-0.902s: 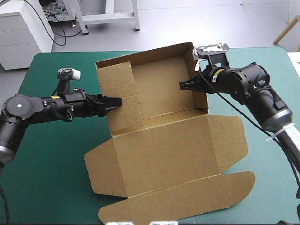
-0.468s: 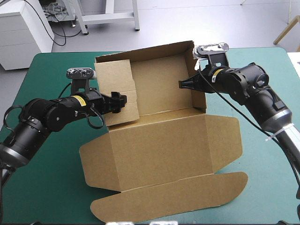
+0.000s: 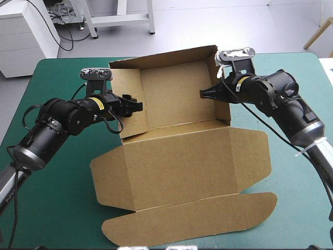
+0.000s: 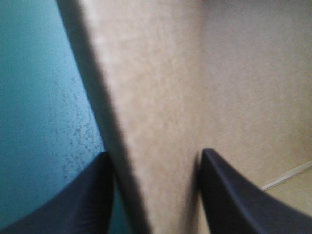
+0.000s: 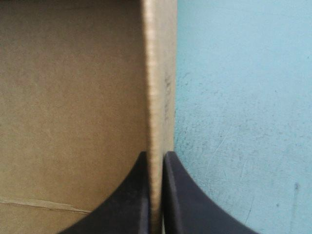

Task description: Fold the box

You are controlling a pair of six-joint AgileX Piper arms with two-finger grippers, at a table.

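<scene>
The brown box (image 3: 177,156) is seen mid-counter (image 3: 52,198), walls raised and lid flat, its right wall clamped tight in the right tool (image 3: 203,94), its left wall straddled by the left tool (image 3: 137,105), fingers spread apart.

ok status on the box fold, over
left gripper open, astride left wall. right gripper shut on right wall. box walls up, lid flat. nothing seen in the way.

Box (image 3: 182,166): brown board, part-formed; rear, left and right walls upright at 12 o'clock end; lid and flaps flat toward 6 o'clock.
</scene>
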